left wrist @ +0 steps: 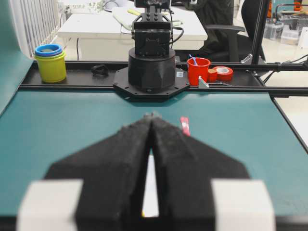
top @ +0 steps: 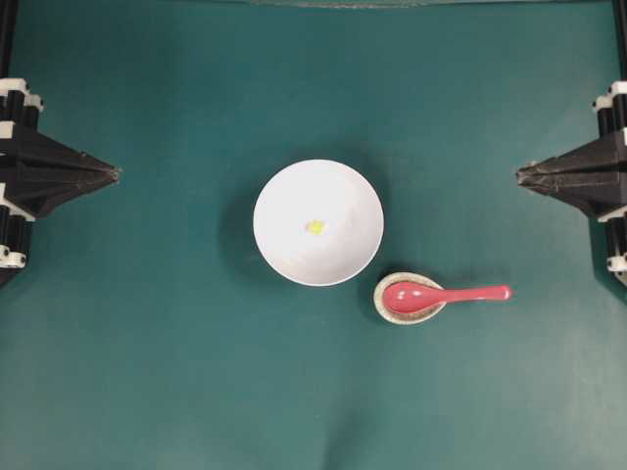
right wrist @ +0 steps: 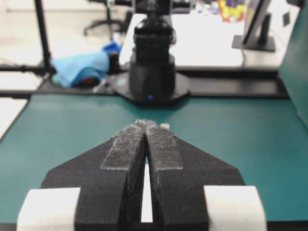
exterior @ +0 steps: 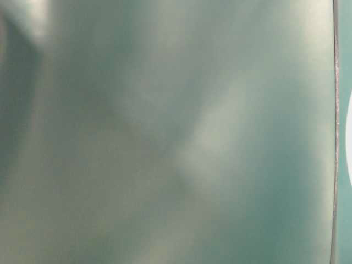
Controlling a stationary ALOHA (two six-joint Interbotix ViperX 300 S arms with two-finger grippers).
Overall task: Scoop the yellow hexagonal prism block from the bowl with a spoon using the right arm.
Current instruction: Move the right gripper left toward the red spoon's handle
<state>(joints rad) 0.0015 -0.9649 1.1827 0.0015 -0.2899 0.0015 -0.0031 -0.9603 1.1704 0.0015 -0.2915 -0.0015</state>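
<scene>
The white bowl [top: 317, 222] sits mid-table with the tiny yellow hexagonal block [top: 314, 227] at its bottom. The red-pink spoon [top: 441, 294] lies just right of the bowl, its scoop in a small speckled beige dish [top: 407, 298], its handle pointing right. My left gripper [top: 116, 174] is shut and empty at the left edge, tips toward the bowl. My right gripper [top: 519, 175] is shut and empty at the right edge, above and right of the spoon handle. The left wrist view shows shut jaws [left wrist: 152, 116] and the spoon handle tip [left wrist: 184, 126]. The right wrist view shows shut jaws [right wrist: 147, 124].
The teal table [top: 176, 372] spreads around the dishes. The table-level view is a blurred teal surface with a white sliver of the bowl [exterior: 348, 137] at its right edge. Arm bases, cups and tape rolls stand beyond the table's ends.
</scene>
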